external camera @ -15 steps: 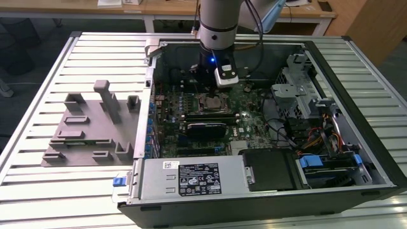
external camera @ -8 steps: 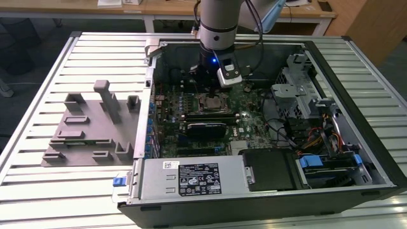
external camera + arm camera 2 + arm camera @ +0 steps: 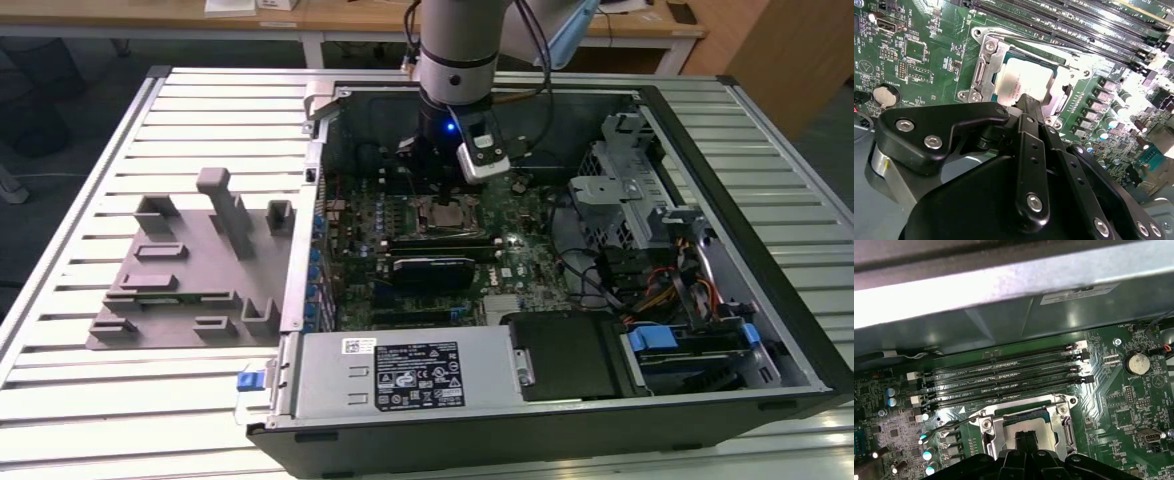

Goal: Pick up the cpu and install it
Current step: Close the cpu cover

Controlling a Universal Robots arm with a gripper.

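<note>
plainly, in the exterior view your arm reached down into the open computer case (image 3: 561, 445) on the slatted worktop (image 3: 200, 110), with the claw (image 3: 441, 192) low over the socket (image 3: 447, 215) on the motherboard (image 3: 527, 250). the grey fixture (image 3: 187, 275) sat well apart on the exterior view's left, with no chip on it that i could make out.

in the second wrist view the cpu (image 3: 1024, 80) lay flat inside the socket's metal frame (image 3: 985, 70), silvery top up. the claw (image 3: 1028, 100) was drawn narrow, its tips all but together at the chip's near edge, with nothing held between them. whether the tips pressed on the chip or hung just over it, i could not tell.

in the first wrist view the same narrow claw (image 3: 1026, 439) sat over the cpu (image 3: 1026, 426), with the memory slots (image 3: 1004, 372) just beyond the socket.

by my reckoning the chip was in its seat, so the risk lay in the contact. if you bore down off-centre, the chip could tilt and bend the socket's pins. if you dragged sideways, the tips could skid the chip out of its seat or scrape its top. the frame stood close beside the tips and could catch one of them.
</note>
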